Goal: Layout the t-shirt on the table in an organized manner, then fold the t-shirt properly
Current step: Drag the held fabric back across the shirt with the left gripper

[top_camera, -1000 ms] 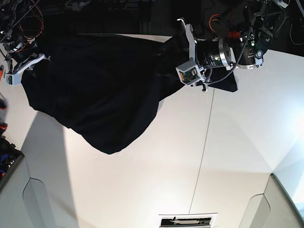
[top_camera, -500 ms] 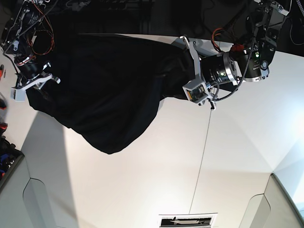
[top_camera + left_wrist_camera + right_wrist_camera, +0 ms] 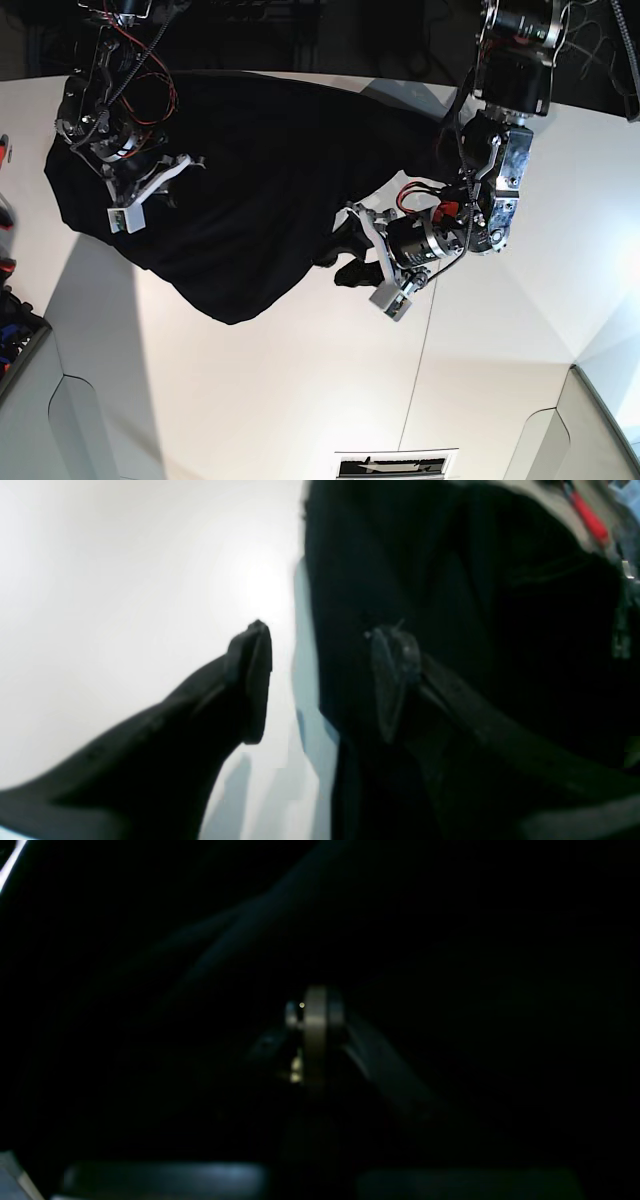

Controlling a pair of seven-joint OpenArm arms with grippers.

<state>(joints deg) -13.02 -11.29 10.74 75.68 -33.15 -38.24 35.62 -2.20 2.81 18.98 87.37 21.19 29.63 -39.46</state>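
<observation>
The black t-shirt (image 3: 240, 180) lies bunched on the far left part of the white table (image 3: 300, 400), plain side up. My left gripper (image 3: 340, 255) hangs open at the shirt's right edge. In the left wrist view its jaws (image 3: 322, 680) straddle that edge, one finger (image 3: 250, 680) over bare table (image 3: 125, 580) and the other over the t-shirt (image 3: 475, 605). My right gripper (image 3: 170, 198) sits over the shirt's left part. In the dark right wrist view it (image 3: 315, 1035) is shut, with black t-shirt (image 3: 450, 965) all around. Whether it pinches cloth is hidden.
A thin dark seam (image 3: 430, 330) runs down the table. A slotted opening (image 3: 395, 465) sits at the near edge. A dark bin with red and blue items (image 3: 15, 330) stands at the left. Grey panels (image 3: 590, 430) flank the near corners.
The left arm swung down from the shirt's far right corner to its right edge, jaws still open. The right gripper moved rightward from the shirt's left edge onto the cloth.
</observation>
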